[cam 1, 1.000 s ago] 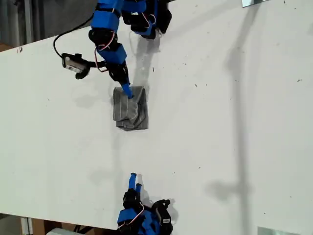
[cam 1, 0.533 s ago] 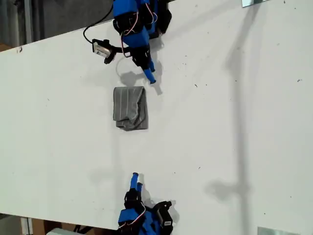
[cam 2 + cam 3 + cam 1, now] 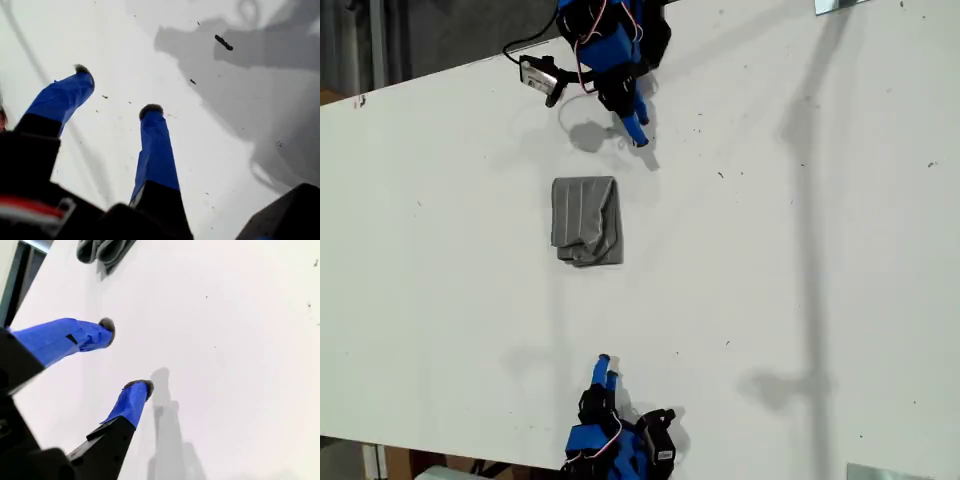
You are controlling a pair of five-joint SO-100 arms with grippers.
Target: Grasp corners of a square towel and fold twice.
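Note:
The grey striped towel (image 3: 586,220) lies folded into a small rectangle on the white table (image 3: 790,300), rumpled at its nearer end. No corners stand out from the folded bundle. My first gripper (image 3: 638,135) hovers above and to the right of the towel in the exterior view, apart from it. It is open (image 3: 116,90) with only bare table between its blue fingers. My second gripper (image 3: 605,365) sits near the exterior view's bottom edge, pointing toward the towel from a distance. It is open (image 3: 123,356) and empty, and the towel (image 3: 102,250) shows far ahead of it.
A small camera module on a black cable (image 3: 540,75) juts from the first arm toward the exterior view's left. The table's far edge (image 3: 420,75) runs along the exterior view's top left. Metal plates sit at the top right (image 3: 840,5) and bottom right (image 3: 885,472).
My first gripper left the towel's far edge and drew back up and to the right in the exterior view. The towel stayed put. My second gripper shifted only slightly.

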